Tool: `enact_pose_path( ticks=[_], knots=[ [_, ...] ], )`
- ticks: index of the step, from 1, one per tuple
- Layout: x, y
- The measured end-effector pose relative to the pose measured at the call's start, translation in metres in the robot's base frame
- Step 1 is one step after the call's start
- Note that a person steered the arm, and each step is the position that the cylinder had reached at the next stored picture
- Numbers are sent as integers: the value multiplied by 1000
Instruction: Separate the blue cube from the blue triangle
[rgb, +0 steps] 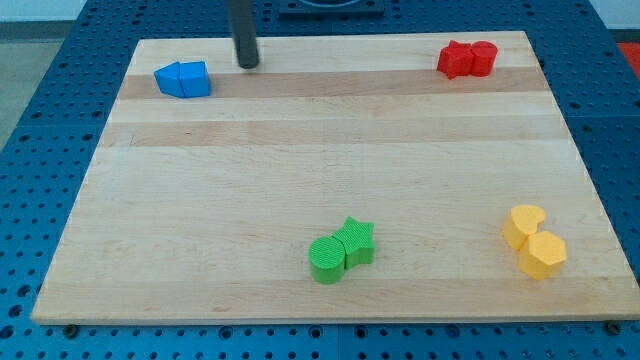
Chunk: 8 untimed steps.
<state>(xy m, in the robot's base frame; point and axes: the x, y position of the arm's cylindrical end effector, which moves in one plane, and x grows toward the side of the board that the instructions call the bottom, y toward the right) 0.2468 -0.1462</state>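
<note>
The blue triangle (170, 79) and the blue cube (195, 79) lie touching side by side near the board's top left corner, the triangle on the left. My tip (247, 65) rests on the board a short way to the right of the blue cube and slightly higher in the view, not touching it.
Two red blocks (467, 59) sit together at the top right. A green cylinder (327, 260) and a green star (357, 241) touch at the bottom middle. Two yellow blocks (534, 241) sit at the bottom right. The wooden board (330, 150) lies on a blue perforated table.
</note>
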Motion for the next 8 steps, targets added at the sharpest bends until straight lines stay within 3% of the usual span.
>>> enact_pose_path(
  ticks=[3,4,5,7,8],
  knots=[
    [0,-142],
    [10,-144],
    [65,-144],
    [64,-144],
    [63,-110]
  ],
)
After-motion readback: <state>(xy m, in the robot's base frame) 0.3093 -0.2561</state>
